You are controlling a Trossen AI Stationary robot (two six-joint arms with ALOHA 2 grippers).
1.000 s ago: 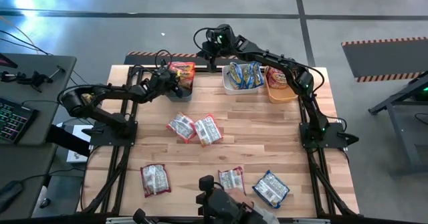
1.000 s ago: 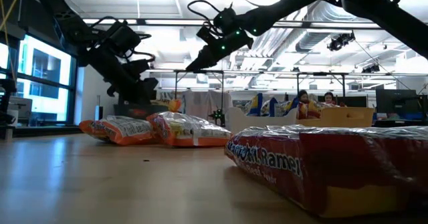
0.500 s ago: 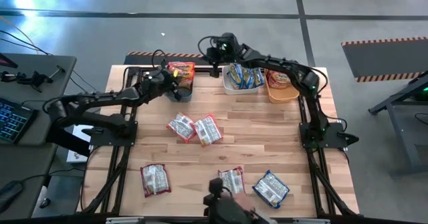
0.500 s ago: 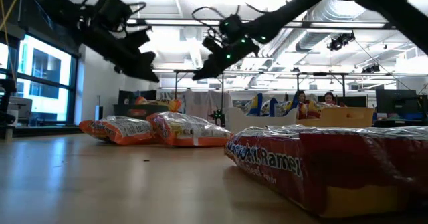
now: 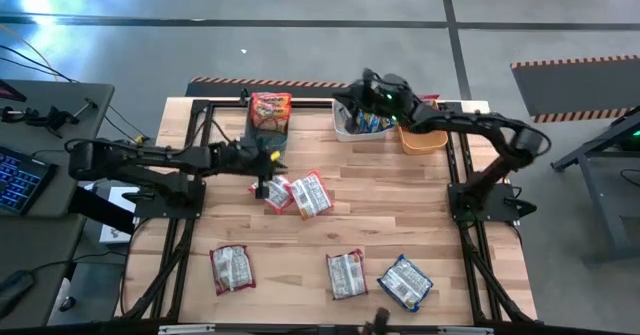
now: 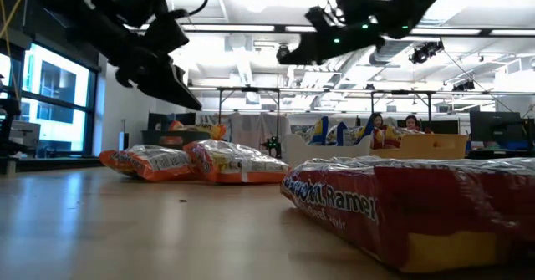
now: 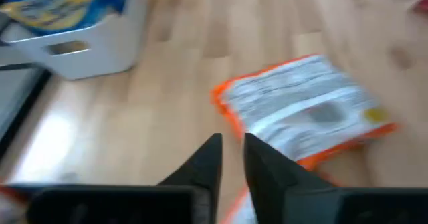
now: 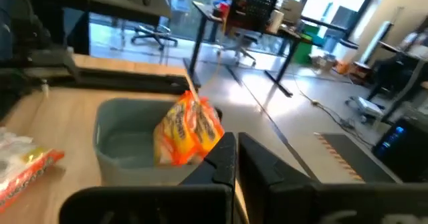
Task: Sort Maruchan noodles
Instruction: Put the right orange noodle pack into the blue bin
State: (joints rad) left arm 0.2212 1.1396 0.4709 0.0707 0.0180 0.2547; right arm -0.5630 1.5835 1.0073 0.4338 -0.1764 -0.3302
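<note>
Several Maruchan noodle packets lie flat on the wooden table: two side by side in the middle (image 5: 312, 193), three along the near edge (image 5: 346, 273). My left gripper (image 5: 263, 178) hovers just above the left middle packet (image 7: 307, 110), which lies silvery back up. Its fingers stand slightly apart with nothing between them. My right gripper (image 5: 342, 99) hangs shut and empty high over the far edge, beside the white bin (image 5: 345, 127). An orange packet (image 8: 190, 127) stands in the teal bin (image 8: 117, 147).
Three bins line the far edge: the teal bin (image 5: 270, 125) at the left, the white one holding blue packets (image 5: 372, 115), and an orange bin (image 5: 420, 137) at the right. Bare wood lies between the middle packets and the near row.
My left gripper has drawn back from the teal bin toward the near edge and now hangs over the middle packets, rolled somewhat. My right gripper has swung from between the teal and white bins toward the right, its arm folding back. A person's hand at the near edge has gone.
</note>
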